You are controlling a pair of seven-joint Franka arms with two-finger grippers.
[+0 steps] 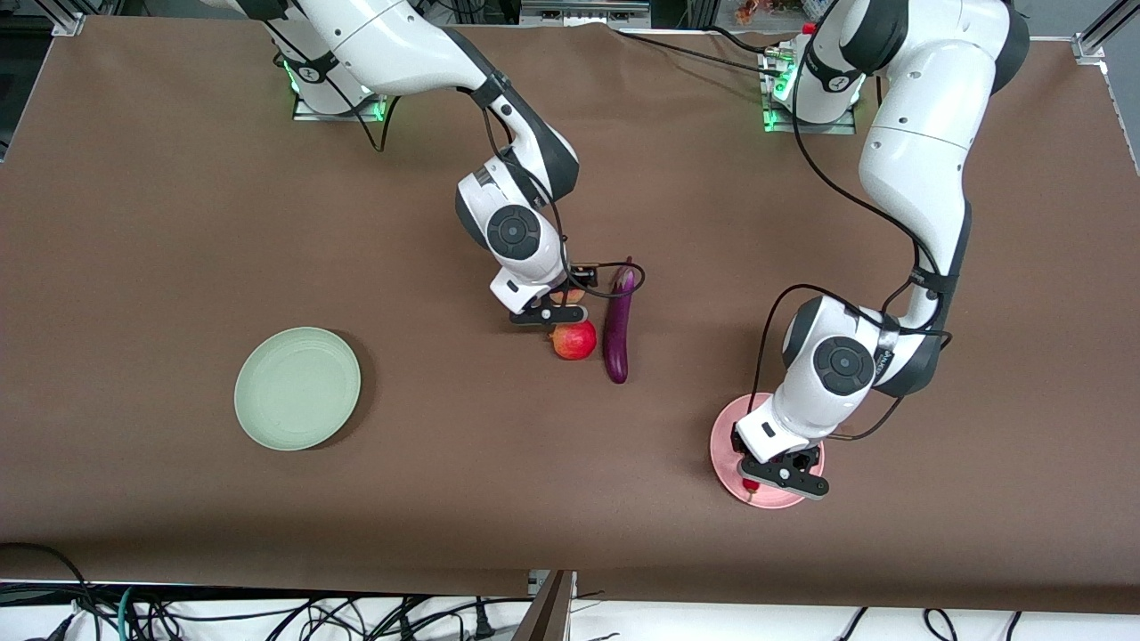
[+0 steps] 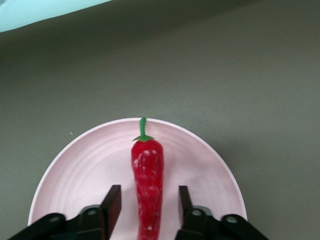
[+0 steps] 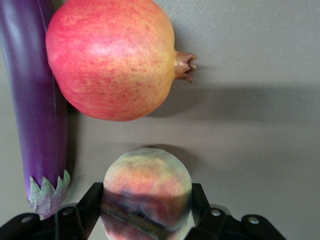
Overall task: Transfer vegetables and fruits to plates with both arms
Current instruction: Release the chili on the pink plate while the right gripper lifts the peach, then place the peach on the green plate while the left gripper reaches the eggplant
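Note:
My left gripper (image 1: 780,476) is low over the pink plate (image 1: 726,442) and is open. The red chili pepper (image 2: 147,182) lies on the pink plate (image 2: 200,165) between its fingers (image 2: 112,204) without touching them; in the front view only a bit of the chili (image 1: 751,485) shows. My right gripper (image 1: 548,313) is shut on the peach (image 3: 147,185), with both fingers against its sides; the peach (image 1: 571,295) is mostly hidden under the hand. The pomegranate (image 1: 574,340) (image 3: 110,57) sits just nearer the camera than the peach. The purple eggplant (image 1: 617,329) (image 3: 35,100) lies beside both.
The pale green plate (image 1: 297,388) sits bare toward the right arm's end of the table, well apart from the fruits. The brown table (image 1: 178,223) spreads wide around everything. Cables hang past its near edge.

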